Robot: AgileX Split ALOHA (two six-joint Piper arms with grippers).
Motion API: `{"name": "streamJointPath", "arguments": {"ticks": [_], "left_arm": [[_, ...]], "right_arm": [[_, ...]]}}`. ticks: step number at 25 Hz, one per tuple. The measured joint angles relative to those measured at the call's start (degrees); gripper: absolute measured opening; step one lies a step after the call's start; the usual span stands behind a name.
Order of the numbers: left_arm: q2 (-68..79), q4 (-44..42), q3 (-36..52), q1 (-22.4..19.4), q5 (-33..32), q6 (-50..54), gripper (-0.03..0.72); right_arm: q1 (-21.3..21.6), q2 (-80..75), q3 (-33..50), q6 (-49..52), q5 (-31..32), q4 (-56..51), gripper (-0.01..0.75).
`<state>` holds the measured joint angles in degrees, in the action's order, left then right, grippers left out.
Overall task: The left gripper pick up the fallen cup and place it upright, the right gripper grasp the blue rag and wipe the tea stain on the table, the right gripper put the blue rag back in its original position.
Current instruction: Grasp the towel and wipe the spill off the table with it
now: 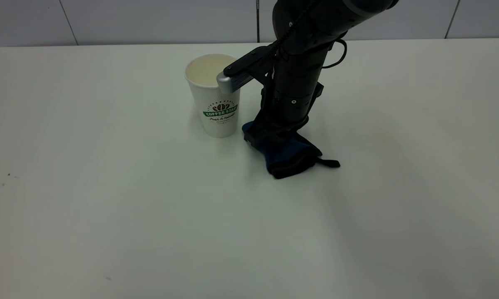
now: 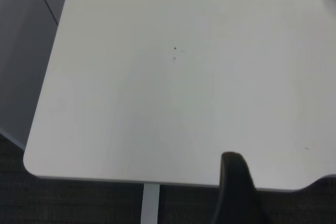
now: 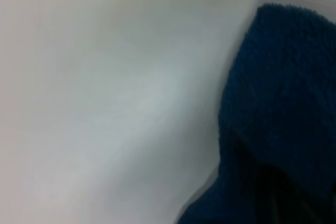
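Observation:
The cup point(image 1: 215, 97) stands upright on the table point(image 1: 108, 187), mouth up, logo facing the camera. Just right of it, my right gripper point(image 1: 269, 133) points straight down and is shut on the blue rag point(image 1: 289, 155), pressing it onto the tabletop. The rag's black loop tail point(image 1: 328, 162) sticks out to the right. The rag fills one side of the right wrist view point(image 3: 283, 103). No amber tea stain shows; the rag may cover it. My left gripper point(image 2: 281, 167) is out of the exterior view, open and empty above a table corner.
The right arm's grey-tipped bar point(image 1: 229, 82) juts out in front of the cup's rim. A faint yellowish streak point(image 1: 384, 166) lies on the table to the right of the rag. Tiny dark specks point(image 1: 8, 175) sit at the left. A wall runs behind the table.

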<state>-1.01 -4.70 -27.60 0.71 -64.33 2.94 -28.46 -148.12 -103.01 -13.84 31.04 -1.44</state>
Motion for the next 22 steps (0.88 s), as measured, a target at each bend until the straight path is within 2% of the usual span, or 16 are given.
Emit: {"name": "streamJointPath", "arguments": {"ticks": [7,10,13,16,22], "left_arm": [[0.0,0.0,0.0,0.0,0.0,0.0,0.493],[0.0,0.0,0.0,0.0,0.0,0.0,0.493],[0.0,0.0,0.0,0.0,0.0,0.0,0.493],[0.0,0.0,0.0,0.0,0.0,0.0,0.493],[0.0,0.0,0.0,0.0,0.0,0.0,0.493]], "right_arm": [[-2.4,0.0,0.0,-17.7,13.4,-13.0,0.086],[-2.8,0.0,0.0,-19.6,12.5,-14.2,0.086],[-2.4,0.0,0.0,-14.4,5.3,-9.1,0.086],[-1.8,0.0,0.0,-6.6,0.1,0.8,0.086],[-0.6,-0.5,0.0,11.7,-1.0,23.9,0.086]]}}
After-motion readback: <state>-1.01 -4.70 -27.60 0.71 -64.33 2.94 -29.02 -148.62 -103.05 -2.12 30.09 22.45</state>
